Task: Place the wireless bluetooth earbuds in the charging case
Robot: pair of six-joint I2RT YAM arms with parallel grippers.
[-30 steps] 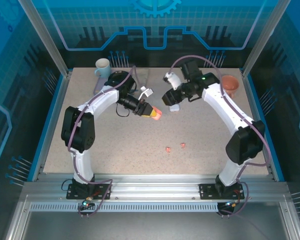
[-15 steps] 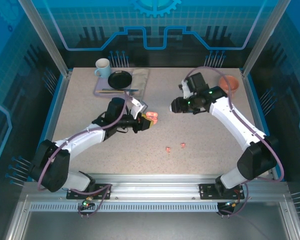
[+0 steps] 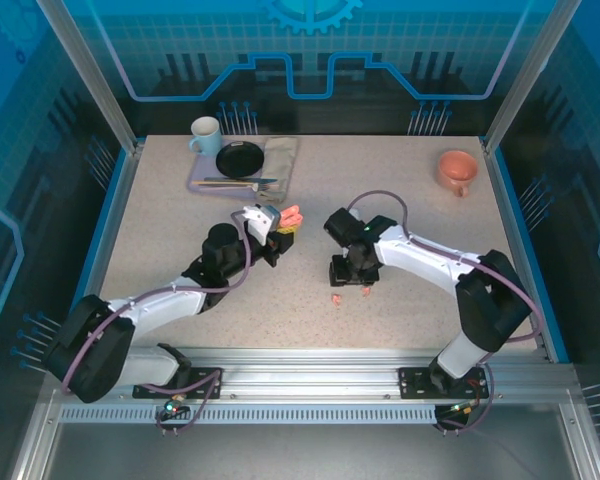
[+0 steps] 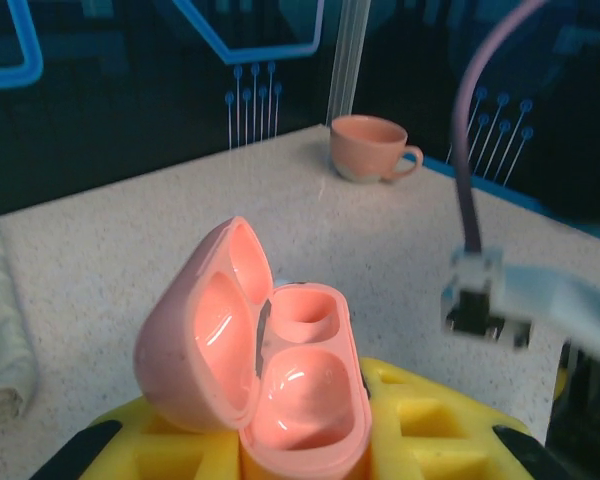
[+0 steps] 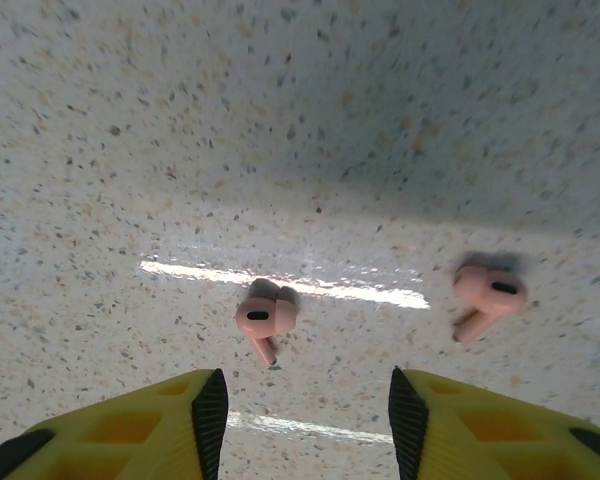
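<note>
The salmon-pink charging case [image 4: 300,395] stands with its lid swung open to the left and both inner wells empty. My left gripper [image 4: 305,455] is shut on the base of the case [image 3: 294,216], left of the table's middle. Two pink earbuds lie loose on the speckled table, one [image 5: 265,318] just ahead of my right gripper [image 5: 302,420], the other [image 5: 488,295] further right. The right gripper [image 3: 348,280] hangs open close above them, pointing down, nothing between its fingers [image 5: 205,415]. Both earbuds show beside it from above.
A pink cup [image 3: 458,170] stands at the back right. At the back left a tray [image 3: 277,172] holds a black plate [image 3: 240,158], cutlery and a folded cloth, with a white and blue mug [image 3: 205,135] beside it. The right arm's link [image 4: 525,300] lies near the case.
The right arm has swung from the back of the table down to just over the two pink earbuds. The left arm has turned its gripper nearly level, still gripping the case.
</note>
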